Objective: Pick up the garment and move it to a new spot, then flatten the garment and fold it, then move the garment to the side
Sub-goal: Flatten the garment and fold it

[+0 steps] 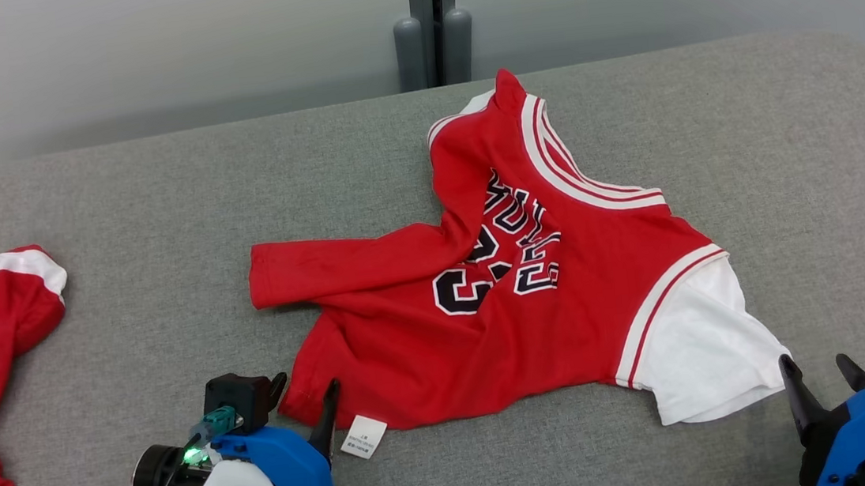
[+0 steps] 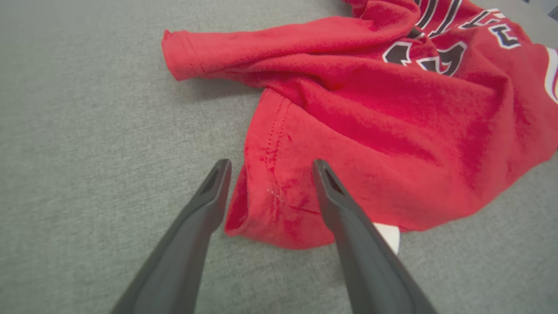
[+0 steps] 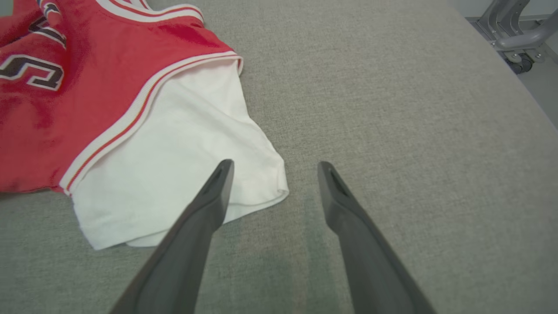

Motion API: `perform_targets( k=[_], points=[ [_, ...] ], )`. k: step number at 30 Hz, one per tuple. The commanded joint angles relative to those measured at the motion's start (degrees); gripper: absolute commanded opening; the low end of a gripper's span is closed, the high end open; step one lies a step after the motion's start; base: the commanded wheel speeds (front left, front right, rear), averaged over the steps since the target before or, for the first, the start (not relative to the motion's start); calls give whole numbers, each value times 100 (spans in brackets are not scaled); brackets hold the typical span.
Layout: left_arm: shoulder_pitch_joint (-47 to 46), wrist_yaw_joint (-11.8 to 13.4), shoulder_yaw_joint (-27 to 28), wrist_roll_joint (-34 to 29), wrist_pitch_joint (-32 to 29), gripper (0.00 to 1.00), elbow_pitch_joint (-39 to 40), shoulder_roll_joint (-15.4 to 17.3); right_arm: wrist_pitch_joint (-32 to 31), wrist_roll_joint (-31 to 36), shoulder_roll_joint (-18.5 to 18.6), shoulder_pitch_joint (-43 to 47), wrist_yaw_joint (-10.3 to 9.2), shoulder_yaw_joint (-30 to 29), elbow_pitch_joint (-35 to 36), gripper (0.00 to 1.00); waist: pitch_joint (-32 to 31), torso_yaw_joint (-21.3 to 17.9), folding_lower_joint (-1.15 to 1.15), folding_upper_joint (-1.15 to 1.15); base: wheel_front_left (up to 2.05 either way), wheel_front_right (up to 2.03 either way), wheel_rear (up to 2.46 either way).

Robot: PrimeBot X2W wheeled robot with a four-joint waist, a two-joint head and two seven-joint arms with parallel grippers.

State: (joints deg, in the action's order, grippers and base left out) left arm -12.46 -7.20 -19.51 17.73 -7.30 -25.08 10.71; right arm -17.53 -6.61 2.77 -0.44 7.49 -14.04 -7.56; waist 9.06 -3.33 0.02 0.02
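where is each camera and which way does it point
Head view: on the robot's head, looking forward and down at the red garment on the grey surface; left gripper and right gripper at the bottom.
Left wrist view: on the left wrist, looking along its fingers at the garment's hem corner.
Right wrist view: on the right wrist, looking along its fingers at the white sleeve.
Shared: both wrist views and the head view show the dark numerals.
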Motion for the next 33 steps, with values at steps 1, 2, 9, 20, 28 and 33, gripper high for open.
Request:
perform_targets(
  k=[1, 2, 9, 20, 28, 33],
  points=[
    [-80, -33, -19, 37, -48, 100, -33, 19, 10, 1, 19, -88, 1, -14, -70, 100, 62, 7, -2, -2, 0, 0, 0],
    [-102, -33, -36, 36, -86, 100, -54, 33, 2, 0, 17, -141, 1, -5, -157, 100, 92, -3, -2, -2, 0, 0, 0],
    [88, 60, -70, 50, -78, 100, 254, 111, 32, 38, 21, -361, 1, -36, -532, 100, 158, -41, -2, -2, 0, 0, 0],
    [323, 48, -212, 158, -350, 100, 889, 231, 33, 155, 21, -644, 1, -32, -1139, 100, 141, 64, -2, -2, 0, 0, 0],
    [221, 119, -228, 223, -527, 100, 941, 240, -182, 174, 13, -862, 1, -75, -1624, 100, 262, 107, -2, -2, 0, 0, 0],
    [148, 173, -218, 261, -677, 100, 856, 253, -257, 269, 4, -972, 1, 3, -1863, 100, 310, 107, -2, -2, 0, 0, 0]
  ],
)
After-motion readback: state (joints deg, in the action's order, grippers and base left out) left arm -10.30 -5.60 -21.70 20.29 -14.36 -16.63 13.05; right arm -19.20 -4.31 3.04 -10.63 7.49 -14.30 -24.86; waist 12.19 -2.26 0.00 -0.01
